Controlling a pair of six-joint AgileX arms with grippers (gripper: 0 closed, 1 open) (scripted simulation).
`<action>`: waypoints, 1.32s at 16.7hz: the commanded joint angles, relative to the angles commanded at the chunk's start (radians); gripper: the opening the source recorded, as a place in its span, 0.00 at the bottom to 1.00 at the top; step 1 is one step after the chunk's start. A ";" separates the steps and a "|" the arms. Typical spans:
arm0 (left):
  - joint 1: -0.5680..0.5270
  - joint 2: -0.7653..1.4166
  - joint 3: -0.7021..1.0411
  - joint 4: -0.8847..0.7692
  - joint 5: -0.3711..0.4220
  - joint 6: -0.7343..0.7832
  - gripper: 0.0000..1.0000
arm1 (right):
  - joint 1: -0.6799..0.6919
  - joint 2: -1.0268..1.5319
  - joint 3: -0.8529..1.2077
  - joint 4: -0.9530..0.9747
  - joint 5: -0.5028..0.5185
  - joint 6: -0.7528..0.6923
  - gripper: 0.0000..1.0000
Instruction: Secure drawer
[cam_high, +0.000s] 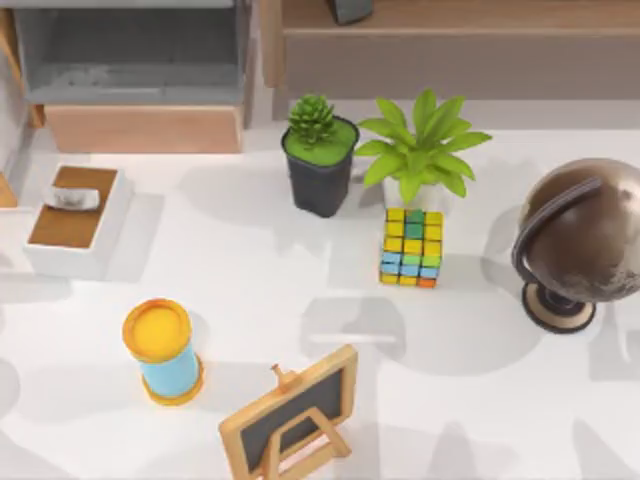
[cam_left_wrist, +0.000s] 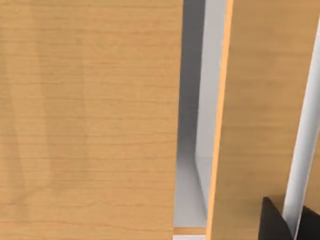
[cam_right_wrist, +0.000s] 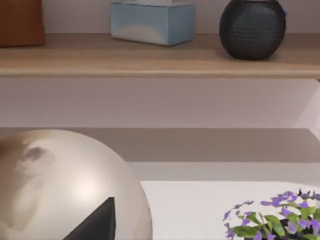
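Item: drawer (cam_high: 140, 95). Location: left edge of the top view, mostly out of frame. Condition: pulled out, grey interior exposed, tan front board with a long silver bar handle. Judged status: not yet secured; the front board stands proud of its housing, so an inward push on it remains to be done.

Item: left claw. The left wrist view sits close against tan wooden panels (cam_left_wrist: 90, 120) with a narrow grey gap between them; a dark corner at that frame's lower right is probably part of the claw (cam_left_wrist: 280, 222). Whether its fingers are spread or closed, I cannot tell. The closeness to wood suggests the arm is placed at the drawer to bear on it.

Item: right claw. The right wrist view looks past the globe (cam_right_wrist: 65, 185) toward a wooden shelf (cam_right_wrist: 160, 55); a dark wedge at lower left may belong to it. Finger state cannot be told. Judged idle, parked at the right side.

Other stock, top view:
- white box with brown top (cam_high: 75, 215), left, just in front of the open grey compartment
- two potted plants (cam_high: 320, 155), centre
- colour cube (cam_high: 411, 247), beside them
- globe (cam_high: 580, 240), right edge
- yellow-lidded blue canister (cam_high: 162, 350), lower left
- small chalkboard easel (cam_high: 290, 420), bottom centre
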 joint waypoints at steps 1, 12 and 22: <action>-0.007 0.011 0.023 -0.009 -0.005 0.003 0.00 | 0.000 0.000 0.000 0.000 0.000 0.000 1.00; -0.082 0.101 0.232 -0.125 -0.085 -0.007 0.00 | 0.000 0.000 0.000 0.000 0.000 0.000 1.00; -0.134 0.208 0.467 -0.246 -0.136 -0.009 0.00 | 0.000 0.000 0.000 0.000 0.000 0.000 1.00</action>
